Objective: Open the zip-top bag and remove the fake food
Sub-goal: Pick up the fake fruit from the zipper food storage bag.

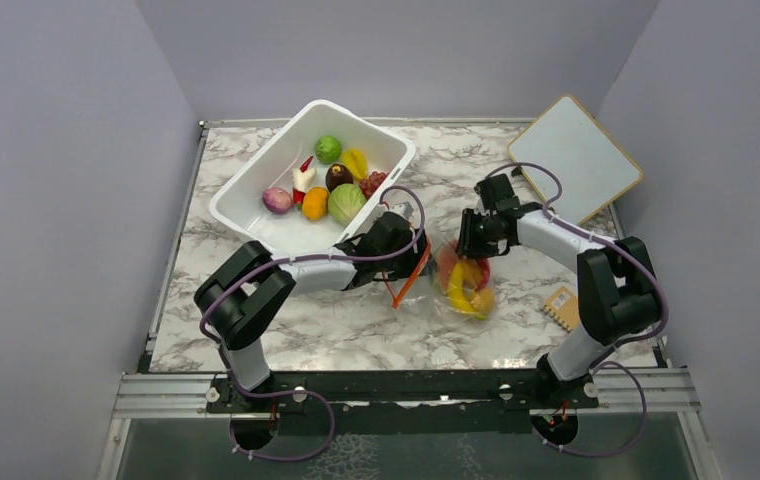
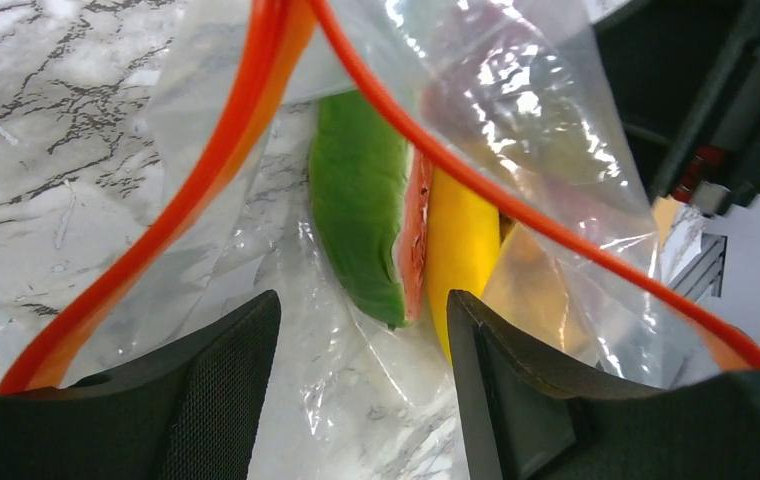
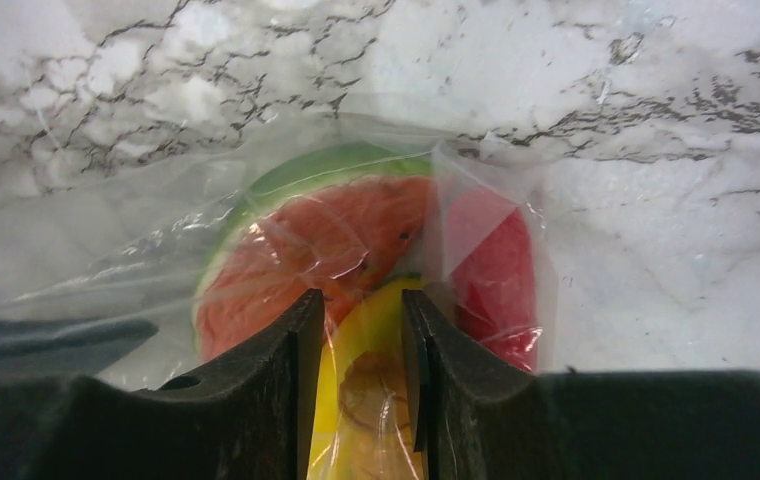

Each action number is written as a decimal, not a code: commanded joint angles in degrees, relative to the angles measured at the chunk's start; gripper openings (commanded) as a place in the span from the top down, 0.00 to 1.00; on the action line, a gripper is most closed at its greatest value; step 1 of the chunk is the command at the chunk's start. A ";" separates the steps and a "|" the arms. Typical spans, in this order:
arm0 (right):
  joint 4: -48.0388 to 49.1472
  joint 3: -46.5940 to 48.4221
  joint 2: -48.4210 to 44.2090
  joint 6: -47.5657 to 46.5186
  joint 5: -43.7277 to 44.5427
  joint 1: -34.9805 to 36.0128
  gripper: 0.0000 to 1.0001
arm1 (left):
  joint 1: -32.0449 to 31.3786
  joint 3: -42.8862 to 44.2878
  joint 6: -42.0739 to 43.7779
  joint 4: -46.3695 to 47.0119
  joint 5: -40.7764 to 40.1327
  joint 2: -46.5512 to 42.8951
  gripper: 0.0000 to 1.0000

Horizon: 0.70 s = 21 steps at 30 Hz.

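Observation:
The zip-top bag (image 1: 461, 285) lies on the marble table right of centre, its orange-red zip strip (image 1: 408, 280) parted on the left. In the left wrist view the strip (image 2: 206, 190) splits into two lines around an open mouth. Inside lie a watermelon slice (image 2: 366, 210) and a yellow banana (image 2: 466, 250). My left gripper (image 2: 364, 330) is open at the mouth, fingers on the plastic, holding nothing. My right gripper (image 3: 361, 300) is part open over the bag's far end, with the banana (image 3: 371, 340) below its fingers under the plastic. The watermelon (image 3: 306, 250) and a red piece (image 3: 491, 260) lie beside it.
A white tub (image 1: 256, 185) stands at the back left with a lime, cabbage, onion, grapes, an orange and other toy foods. A white board (image 1: 576, 158) leans at the back right. A small tan spiral notebook (image 1: 561, 308) lies by the right arm's base.

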 commanded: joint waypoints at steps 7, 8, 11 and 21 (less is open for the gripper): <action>-1.65 3.55 -6.20 -0.08 2.49 -0.15 0.66 | -0.24 0.25 1.45 -0.55 0.45 0.82 0.43; -1.78 4.20 -5.91 0.44 4.84 -0.16 0.66 | -0.24 0.19 1.41 -0.52 0.44 0.72 0.44; -1.44 5.77 -2.85 1.75 9.38 -0.35 0.67 | -0.24 0.17 1.41 -0.69 1.22 0.72 0.48; -0.51 5.92 6.93 0.07 -3.90 -0.42 0.75 | -0.24 -0.27 1.53 -1.17 1.34 0.69 0.43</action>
